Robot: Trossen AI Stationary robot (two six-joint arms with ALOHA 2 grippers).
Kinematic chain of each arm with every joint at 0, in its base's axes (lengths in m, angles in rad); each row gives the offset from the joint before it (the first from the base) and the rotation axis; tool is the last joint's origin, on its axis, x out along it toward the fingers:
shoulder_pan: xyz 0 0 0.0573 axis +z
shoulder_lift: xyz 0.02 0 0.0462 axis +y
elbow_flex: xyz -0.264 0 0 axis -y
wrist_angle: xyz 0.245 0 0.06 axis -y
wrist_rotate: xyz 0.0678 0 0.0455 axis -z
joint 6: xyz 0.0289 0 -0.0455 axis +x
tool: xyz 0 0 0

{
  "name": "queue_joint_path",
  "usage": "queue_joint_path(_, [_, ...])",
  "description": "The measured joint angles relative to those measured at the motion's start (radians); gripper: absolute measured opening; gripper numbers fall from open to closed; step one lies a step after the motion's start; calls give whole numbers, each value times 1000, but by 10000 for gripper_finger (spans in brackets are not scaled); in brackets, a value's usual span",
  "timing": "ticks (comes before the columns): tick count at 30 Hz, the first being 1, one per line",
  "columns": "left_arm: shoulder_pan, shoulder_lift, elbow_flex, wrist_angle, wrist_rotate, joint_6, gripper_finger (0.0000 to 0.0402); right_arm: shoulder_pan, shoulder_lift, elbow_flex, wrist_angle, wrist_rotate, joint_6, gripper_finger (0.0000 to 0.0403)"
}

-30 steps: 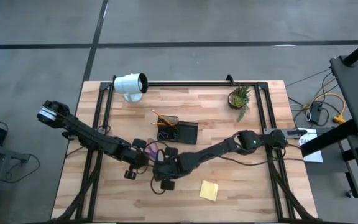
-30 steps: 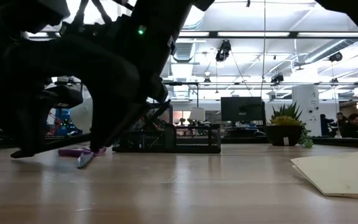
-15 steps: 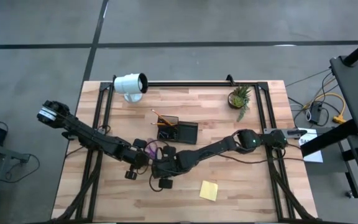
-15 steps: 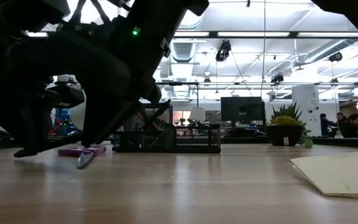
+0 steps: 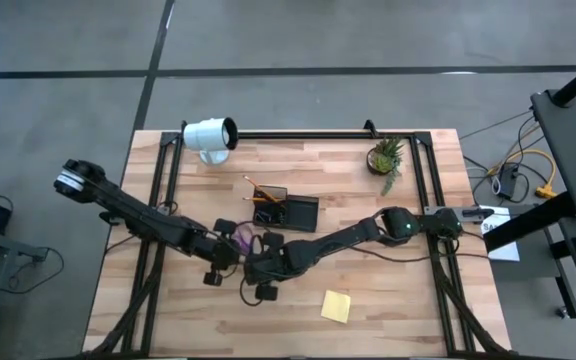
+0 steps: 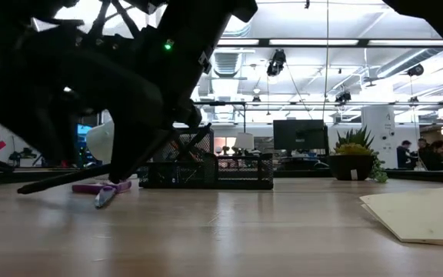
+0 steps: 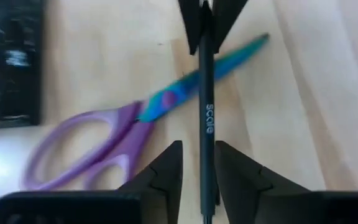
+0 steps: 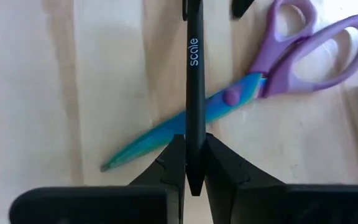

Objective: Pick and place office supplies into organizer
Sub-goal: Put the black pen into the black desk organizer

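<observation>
— what are your grippers doing?
— my right gripper (image 8: 191,167) is clamped tight on one end of a black pen (image 8: 193,93). my left gripper (image 7: 199,169) faces it from the pen's other end, its fingers (image 7: 166,171) slightly apart on either side of the barrel, with a gap showing on one side.
— where is all this?
— low over the table (image 5: 408,290), near its middle. the purple-handled scissors (image 8: 278,68) lie flat on the wood right under the pen, crossing it at an angle.
— and the organizer?
— seen from above, the organizer (image 5: 298,213) sits at about one o'clock from my grippers, close by, with orange pencils (image 5: 255,188) standing in it. the yellow sticky-note pad (image 5: 335,306) lies at about four o'clock, farther off.
</observation>
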Motion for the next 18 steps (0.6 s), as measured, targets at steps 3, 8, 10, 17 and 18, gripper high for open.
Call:
queue_joint_path(3, [0,-64,28,-53,-24,0,92,4,-9,0,-31,31,10,26])
queue_joint_path(8, [0,-174,53,-171,-37,-1,123,26,-58,-1,-75,124,56,26])
queue_joint_path(10, [0,-222,56,-188,-54,-12,135,33,-81,-1,-86,155,74,26])
queue_joint_path(17, [2,-383,60,-229,-112,-212,173,55,-157,-1,-167,313,220,26])
queue_joint_path(18, [2,-401,66,-228,-110,-241,176,58,-167,-1,-181,332,239,26])
